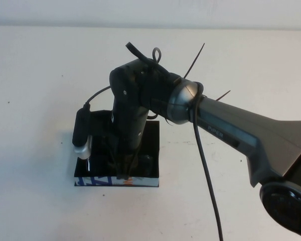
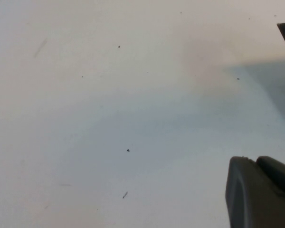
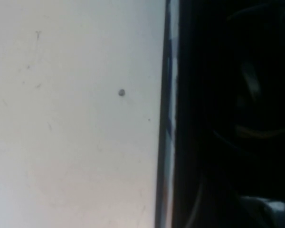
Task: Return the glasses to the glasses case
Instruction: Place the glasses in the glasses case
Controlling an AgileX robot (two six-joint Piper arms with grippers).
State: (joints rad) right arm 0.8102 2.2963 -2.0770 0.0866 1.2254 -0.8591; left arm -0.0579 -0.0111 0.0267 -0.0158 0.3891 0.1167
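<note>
Right gripper (image 1: 124, 168) lowered into open glasses case (image 1: 150, 145) on white table (image 1: 40, 100), tips near the printed front edge; jaw state cannot be told. Glasses not clearly distinguishable inside dark case interior; location undetermined. Left gripper (image 2: 261, 190) at the frame corner of the left wrist view, over bare table, fingers unreadable.
</note>
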